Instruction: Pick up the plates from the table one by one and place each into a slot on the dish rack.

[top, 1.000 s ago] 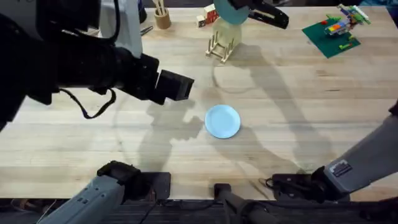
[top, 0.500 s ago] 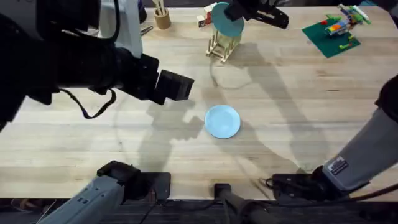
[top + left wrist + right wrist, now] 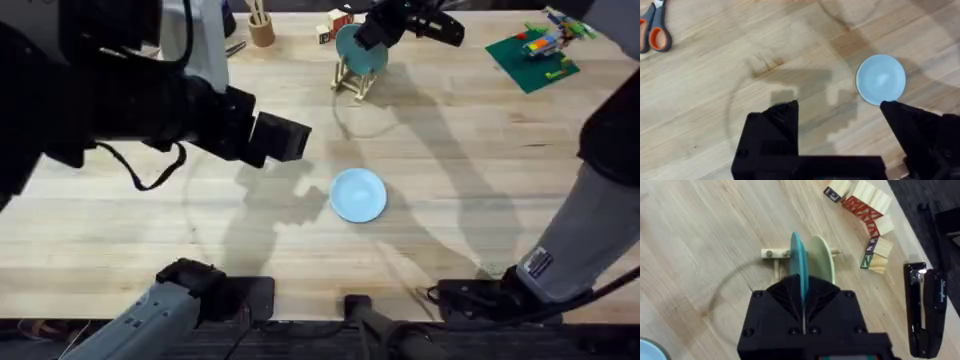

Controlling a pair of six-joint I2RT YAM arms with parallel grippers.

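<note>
The dish rack stands at the table's far middle with 2 plates upright in it; 1 plate lies flat nearer, at the centre

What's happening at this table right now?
The right claw grips the teal plate on edge and lowers it into the dish rack, beside a cream-yellow plate already slotted there. The pale blue plate lies flat mid-table, untouched. The left claw hangs open above the table near it.
</note>
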